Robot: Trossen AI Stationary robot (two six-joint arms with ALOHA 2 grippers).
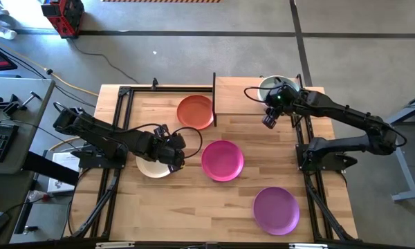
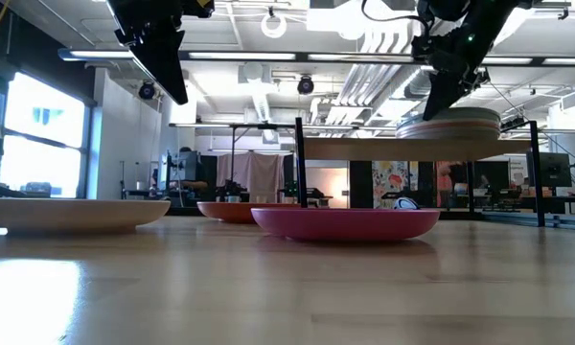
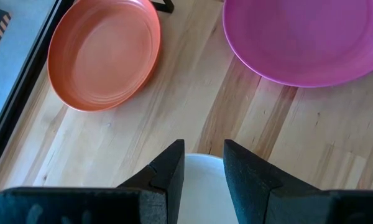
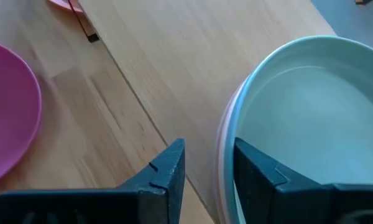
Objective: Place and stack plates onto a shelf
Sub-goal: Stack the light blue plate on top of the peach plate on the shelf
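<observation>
Your right gripper [image 4: 205,168] stood parted over the pale green plate's [image 4: 311,118] rim, on the shelf [image 4: 193,62]. Your left gripper [image 3: 202,165] hung open above the cream plate [image 3: 202,186]. No writing was readable.

This looks like a big workshop or robot lab. The smooth grey concrete floor [image 1: 194,55] has dark tape lines. Silver pipes and long lights [image 2: 268,57] hang from the high ceiling. A red machine [image 1: 63,15] stands nearby.

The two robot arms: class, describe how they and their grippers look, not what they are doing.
Both are dark, jointed arms with black cables looping along them. The left gripper and right gripper each end in two flat, dark, tapered fingers. A small green light glows near the right wrist.
</observation>
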